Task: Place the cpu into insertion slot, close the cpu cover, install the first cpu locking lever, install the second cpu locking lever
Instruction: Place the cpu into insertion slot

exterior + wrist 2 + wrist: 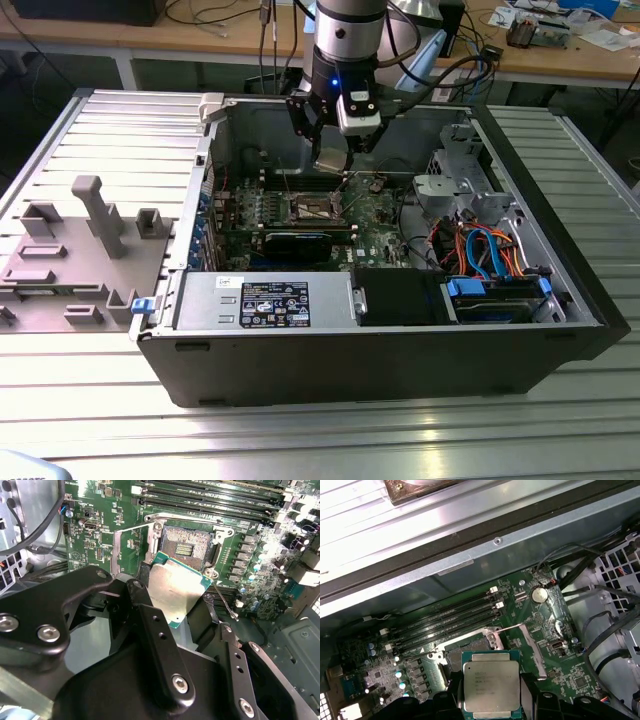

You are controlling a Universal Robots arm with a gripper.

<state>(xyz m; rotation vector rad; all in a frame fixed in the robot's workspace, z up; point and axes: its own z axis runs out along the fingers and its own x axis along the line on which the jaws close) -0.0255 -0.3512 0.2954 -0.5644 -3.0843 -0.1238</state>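
Gripper (176, 599): fingers (144, 580) clamped on opposite edges of the cpu (175, 591), which faces silvery side up in both wrist views.
Cpu: held in the air just over the insertion slot (187, 542), not seated. The socket is uncovered.
Cpu cover (531, 649): swung open beside the slot.
Setting: green motherboard (545, 615) inside an open computer case (350, 370) on a ribbed metal surface (300, 440).

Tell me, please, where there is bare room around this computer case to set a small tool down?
The slatted table is bare in front of the computer case and on the exterior view's right of it. At that view's left, a grey fixture takes up the surface. Inside is crowded: the gripper holds the cpu near the insertion slot, beside bundled cables.
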